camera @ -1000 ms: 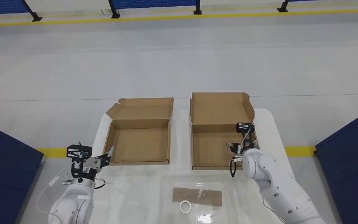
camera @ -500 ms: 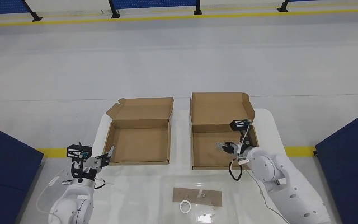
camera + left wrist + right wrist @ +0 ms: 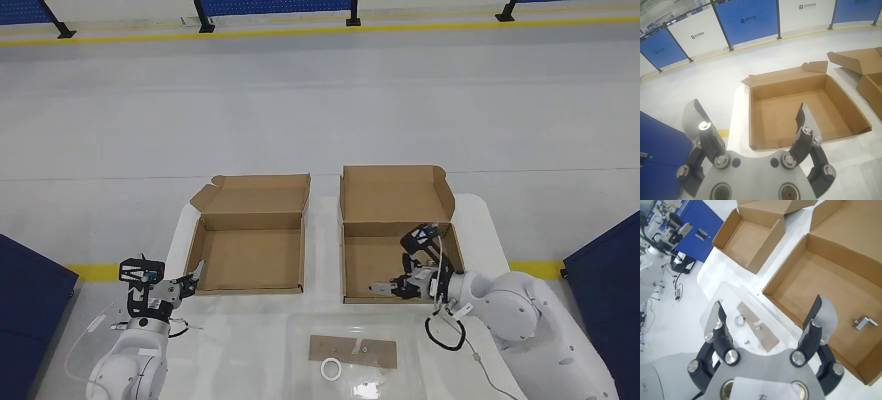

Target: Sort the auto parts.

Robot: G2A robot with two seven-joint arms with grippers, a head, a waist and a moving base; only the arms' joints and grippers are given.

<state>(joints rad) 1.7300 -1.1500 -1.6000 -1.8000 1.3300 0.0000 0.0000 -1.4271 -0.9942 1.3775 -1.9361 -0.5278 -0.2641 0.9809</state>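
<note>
A: Layout?
B: The left box [image 3: 250, 262], empty, sits at the table's [image 3: 322, 250] eleven o'clock. The right box [image 3: 372, 250] at one o'clock holds a metal bracket [image 3: 864, 322]. The clear tray [image 3: 300, 350] at six o'clock carries a ring [image 3: 331, 369] and, I think, two small screws [image 3: 758, 328].
A: Grippers?
B: Both spread wide, empty. The right gripper [image 3: 392, 288] hangs over the right box's near wall; the left gripper [image 3: 190, 276] sits at eight o'clock.
A: Risks?
B: A low pass could clip that wall and shove the box; the ring could roll free.
</note>
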